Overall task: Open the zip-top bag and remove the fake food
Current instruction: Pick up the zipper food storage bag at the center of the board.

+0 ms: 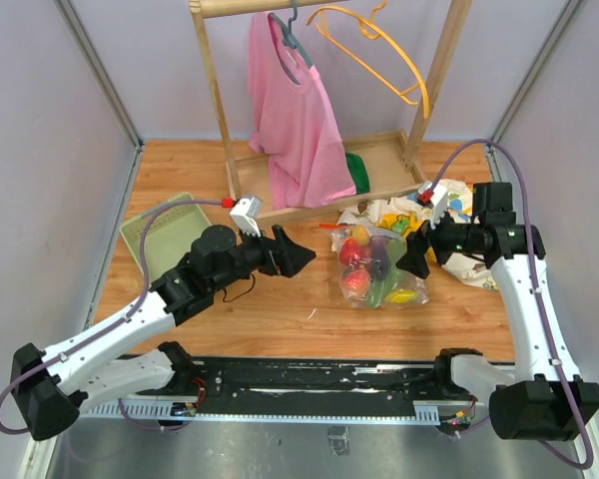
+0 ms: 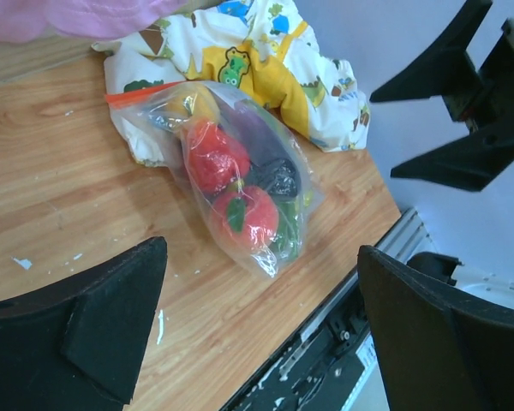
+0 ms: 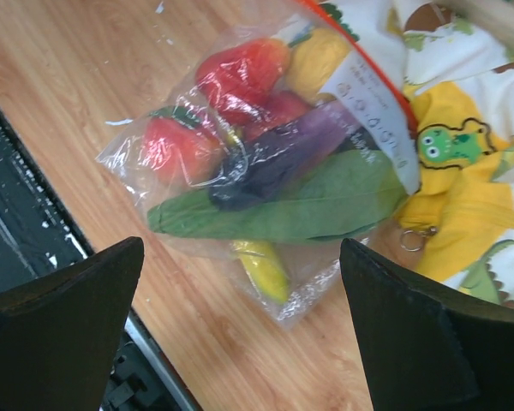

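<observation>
Right wrist alone shows the zip-top bag (image 3: 265, 184) with its label (image 3: 364, 98); left tool (image 1: 299, 257), right tool (image 1: 415, 257) spread.

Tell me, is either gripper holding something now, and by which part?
Nothing is held. The left gripper and the right gripper are open, apart from the zip-top bag.

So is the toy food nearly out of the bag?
Not yet. Nothing looks done: the zip-top bag looks shut, the fake food inside. The left gripper and right gripper hover open beside it, holding nothing. Opening it and emptying it are left.
</observation>
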Action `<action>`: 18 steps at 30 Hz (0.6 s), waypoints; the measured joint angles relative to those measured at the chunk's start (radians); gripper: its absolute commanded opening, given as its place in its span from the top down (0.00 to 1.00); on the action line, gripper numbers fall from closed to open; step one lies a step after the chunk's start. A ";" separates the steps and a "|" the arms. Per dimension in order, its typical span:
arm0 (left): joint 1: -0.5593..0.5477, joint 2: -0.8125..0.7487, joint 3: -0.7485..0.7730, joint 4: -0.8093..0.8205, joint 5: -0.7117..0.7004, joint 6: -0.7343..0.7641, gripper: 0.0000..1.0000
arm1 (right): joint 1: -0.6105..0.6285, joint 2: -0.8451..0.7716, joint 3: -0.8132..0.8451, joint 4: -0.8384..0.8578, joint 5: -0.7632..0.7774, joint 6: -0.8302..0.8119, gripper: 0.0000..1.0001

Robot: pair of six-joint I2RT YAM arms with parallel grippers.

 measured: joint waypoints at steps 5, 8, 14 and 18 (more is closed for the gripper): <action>-0.008 -0.031 -0.110 0.141 -0.051 -0.066 0.03 | -0.008 0.011 -0.030 -0.042 -0.082 -0.036 0.02; -0.008 -0.069 -0.162 0.183 -0.088 -0.098 0.02 | -0.022 0.028 -0.030 -0.049 -0.123 -0.047 0.02; -0.008 -0.182 -0.239 0.212 -0.152 -0.152 0.02 | -0.034 0.061 -0.035 -0.040 -0.155 -0.039 0.02; -0.008 -0.242 -0.271 0.220 -0.193 -0.174 0.02 | -0.062 0.072 -0.045 -0.025 -0.157 -0.017 0.02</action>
